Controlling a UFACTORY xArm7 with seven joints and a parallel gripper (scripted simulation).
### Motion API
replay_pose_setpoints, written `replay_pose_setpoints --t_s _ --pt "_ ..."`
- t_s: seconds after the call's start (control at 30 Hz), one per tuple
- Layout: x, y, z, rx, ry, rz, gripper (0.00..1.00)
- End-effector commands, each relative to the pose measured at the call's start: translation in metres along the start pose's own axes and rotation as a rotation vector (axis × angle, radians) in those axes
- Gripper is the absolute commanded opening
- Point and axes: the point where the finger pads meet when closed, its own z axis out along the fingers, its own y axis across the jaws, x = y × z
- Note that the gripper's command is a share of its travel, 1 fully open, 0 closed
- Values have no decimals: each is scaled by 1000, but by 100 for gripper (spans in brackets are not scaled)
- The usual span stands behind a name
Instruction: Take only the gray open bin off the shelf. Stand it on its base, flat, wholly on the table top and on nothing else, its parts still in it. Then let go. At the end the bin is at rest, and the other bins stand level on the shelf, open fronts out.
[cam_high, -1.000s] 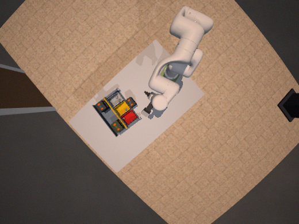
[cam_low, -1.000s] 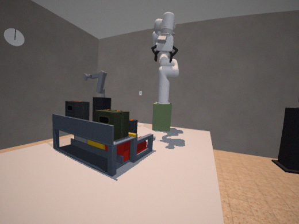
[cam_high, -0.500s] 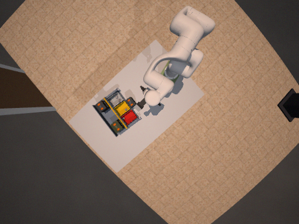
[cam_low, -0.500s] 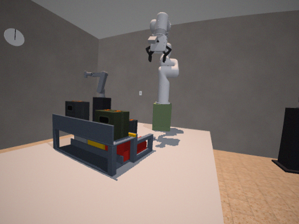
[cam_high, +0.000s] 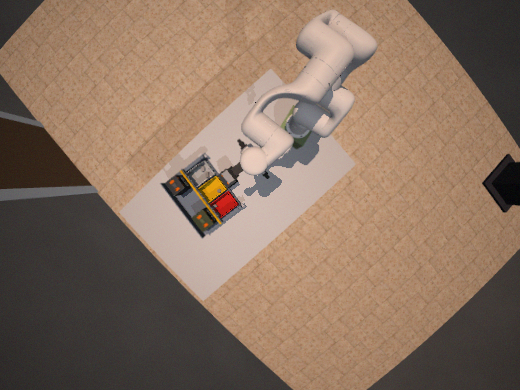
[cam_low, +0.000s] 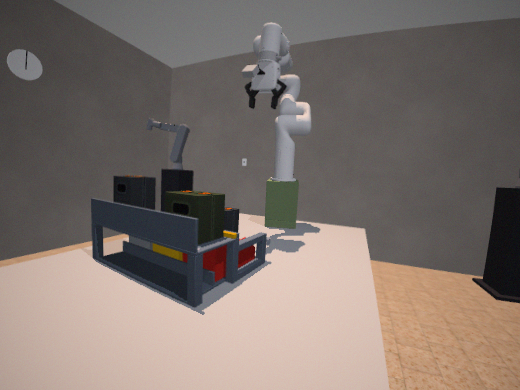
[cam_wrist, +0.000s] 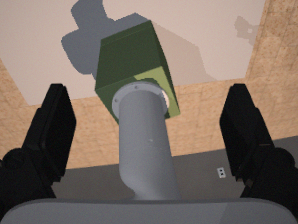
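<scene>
So the tool is wide open with nothing in it, fingers spread, hanging well above the tabletop. The white arm reaches over from its green base block. Below and off to one side is the slate shelf, and the gray open bin is on it, in the end spot, right beside the yellow bin. The red bin is on yellow's other side. Can't really make out the gray one's parts from here. Up top there's a dark green box at one end and a black box at the other, both with orange bits showing.
</scene>
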Motion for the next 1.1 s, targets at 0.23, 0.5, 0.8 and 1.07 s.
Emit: replay_pose_setpoints --t_s 0.23,0.5,0.8,1.07 --pt "0 44 2 -3 -8 156 100" --pt "-10 85 5 -7 -21 307 100" --pt "-12 96 6 -9 -24 346 100" --pt "11 96 39 -3 -7 133 100"
